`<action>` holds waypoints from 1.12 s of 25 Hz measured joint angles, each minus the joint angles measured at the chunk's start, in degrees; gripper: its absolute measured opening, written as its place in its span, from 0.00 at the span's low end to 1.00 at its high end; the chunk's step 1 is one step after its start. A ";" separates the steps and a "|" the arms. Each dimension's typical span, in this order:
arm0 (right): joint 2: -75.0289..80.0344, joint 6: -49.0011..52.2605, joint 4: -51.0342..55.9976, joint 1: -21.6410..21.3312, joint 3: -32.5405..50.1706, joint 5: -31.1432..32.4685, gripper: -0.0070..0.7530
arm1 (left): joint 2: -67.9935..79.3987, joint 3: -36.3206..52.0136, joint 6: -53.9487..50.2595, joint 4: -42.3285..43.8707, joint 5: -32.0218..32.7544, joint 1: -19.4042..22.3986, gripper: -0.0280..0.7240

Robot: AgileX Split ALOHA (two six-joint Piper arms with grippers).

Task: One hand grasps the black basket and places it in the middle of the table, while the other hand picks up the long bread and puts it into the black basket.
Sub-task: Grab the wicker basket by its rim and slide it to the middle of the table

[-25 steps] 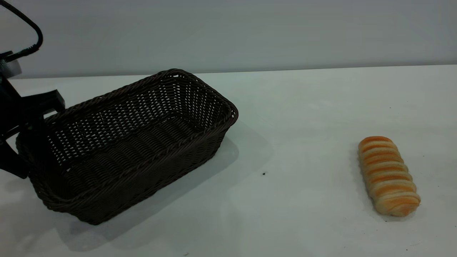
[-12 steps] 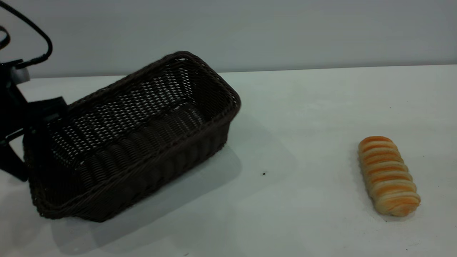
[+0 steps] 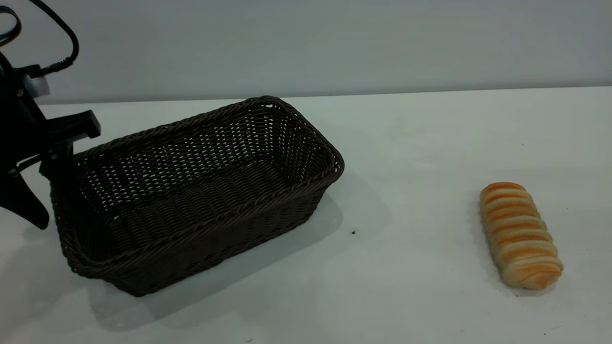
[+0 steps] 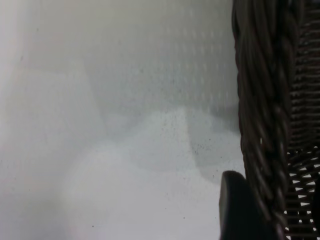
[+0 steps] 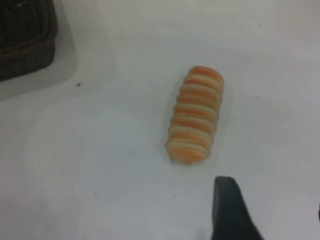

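A plain white table [image 3: 430, 143] with a few tiny dark specks is seen against a bare grey wall [image 3: 334, 43]. The black basket [image 3: 201, 191] is gripped at its left end rim by the left gripper [image 3: 57, 157], clamped on the weave. Half a second back the basket was tipped up; now it's sat flatter and nudged rightward. The long bread [image 3: 520, 235] is left untouched, well apart at right. The right gripper [image 5: 235, 220] hangs over it, spread can't be told

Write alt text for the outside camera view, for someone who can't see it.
A large dark wicker basket sits empty on a white table, with the left gripper clamped on its left end rim. A striped orange and cream bread roll lies alone at right.
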 joint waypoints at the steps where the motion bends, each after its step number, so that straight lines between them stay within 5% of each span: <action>1: 0.00 0.00 -0.07 0.00 0.00 0.00 0.55 | 0.00 0.00 0.00 0.00 0.00 -0.07 0.59; 13: 0.00 0.00 -0.07 0.00 0.00 -0.11 0.55 | 1.04 -0.17 -3.21 3.47 0.48 -0.08 0.59; 23: 0.00 0.00 -0.07 0.00 0.00 -0.23 0.55 | 7.33 -0.35 -3.51 3.66 -6.46 -3.81 0.58; 28: 0.00 0.00 -0.07 0.00 0.00 -0.28 0.55 | 7.60 -0.47 -3.68 3.37 -7.03 -3.81 0.31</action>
